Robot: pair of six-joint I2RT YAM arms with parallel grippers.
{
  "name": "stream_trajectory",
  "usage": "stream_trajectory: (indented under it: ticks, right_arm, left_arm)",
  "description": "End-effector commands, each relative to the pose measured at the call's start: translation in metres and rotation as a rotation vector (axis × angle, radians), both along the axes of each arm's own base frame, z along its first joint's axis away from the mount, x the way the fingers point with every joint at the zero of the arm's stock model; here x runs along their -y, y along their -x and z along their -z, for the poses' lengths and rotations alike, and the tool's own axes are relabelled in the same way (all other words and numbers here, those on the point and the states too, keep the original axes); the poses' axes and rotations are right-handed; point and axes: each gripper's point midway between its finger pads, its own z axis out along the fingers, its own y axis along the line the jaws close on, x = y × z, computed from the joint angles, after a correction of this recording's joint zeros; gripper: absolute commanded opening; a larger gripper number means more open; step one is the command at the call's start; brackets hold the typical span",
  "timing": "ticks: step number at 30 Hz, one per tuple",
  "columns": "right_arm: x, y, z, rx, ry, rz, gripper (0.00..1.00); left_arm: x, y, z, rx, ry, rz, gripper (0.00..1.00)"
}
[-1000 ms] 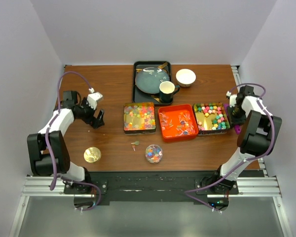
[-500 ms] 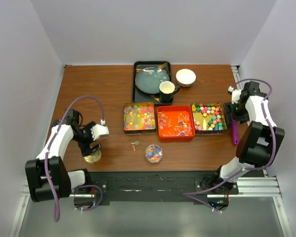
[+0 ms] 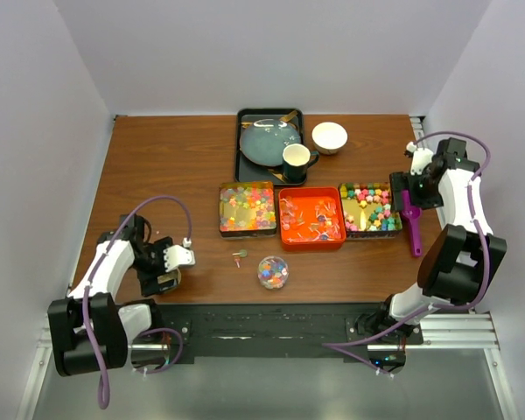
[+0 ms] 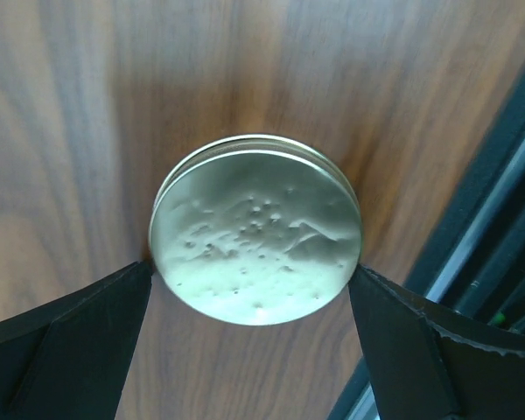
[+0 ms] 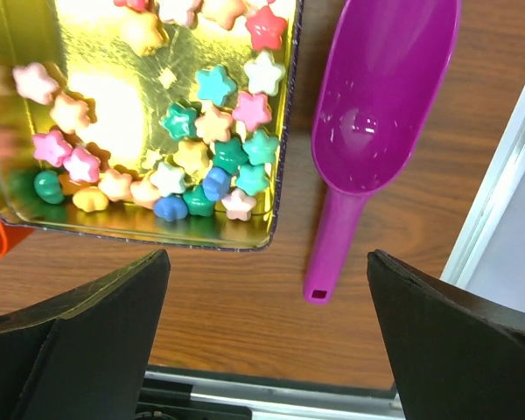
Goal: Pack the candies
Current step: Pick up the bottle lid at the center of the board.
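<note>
item: right gripper. jaws spread wide, nothing between them. a second earlier it was mostly closed; it has since opened fully.

item: purple scoop. lay flat on the table, bowl away from the arm, just beside the right wall of the right-hand tin and apart from both fingers. judged to have just been let go, and it looked empty.

item: left gripper. jaws spread wide. a second earlier it hung over the left middle of the table; it has since swung to the near left edge and come down over the gold lid. one finger stood on each side of the lid. whether they touched its rim could not be told. lid not yet gripped.

item: candies. pastel stars and lumps lay in the right-hand tin. more lay in the orange tray and the left-hand tin. a share sat in the clear jar, near the front edge, uncovered. two stray pieces lay on the table just left of the jar.

note: scooping looked finished. the step in hand was judged to be fetching the lid to close the jar, which stood well apart from it.
</note>
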Motion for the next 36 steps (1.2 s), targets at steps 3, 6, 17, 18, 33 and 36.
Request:
stream_trajectory:
  ticks: [3,6,17,18,33,36]
  right_arm:
    - [-0.01,-0.02,-0.034,0.137,-0.035,-0.023,0.99]
    - [-0.011,-0.022,-0.032,0.132,-0.041,-0.022,0.99]
    - [-0.02,-0.03,-0.031,0.152,-0.063,-0.029,0.99]
    - [-0.021,-0.03,-0.031,0.151,-0.064,-0.026,0.99]
    - [-0.034,-0.039,-0.037,0.168,-0.092,-0.039,0.98]
    - [-0.036,-0.044,-0.041,0.186,-0.099,-0.045,0.98]
  left_arm:
    - [-0.005,-0.019,0.002,0.035,-0.012,-0.033,1.0]
    - [-0.005,-0.021,0.006,0.033,-0.009,-0.031,1.0]
    - [0.022,-0.039,-0.002,0.103,0.099,0.024,1.0]
    - [0.021,-0.037,0.001,0.087,0.096,0.022,1.0]
    - [0.037,-0.051,-0.031,0.106,0.189,0.066,0.79]
    - [0.052,-0.058,-0.059,0.155,0.237,0.11,0.8]
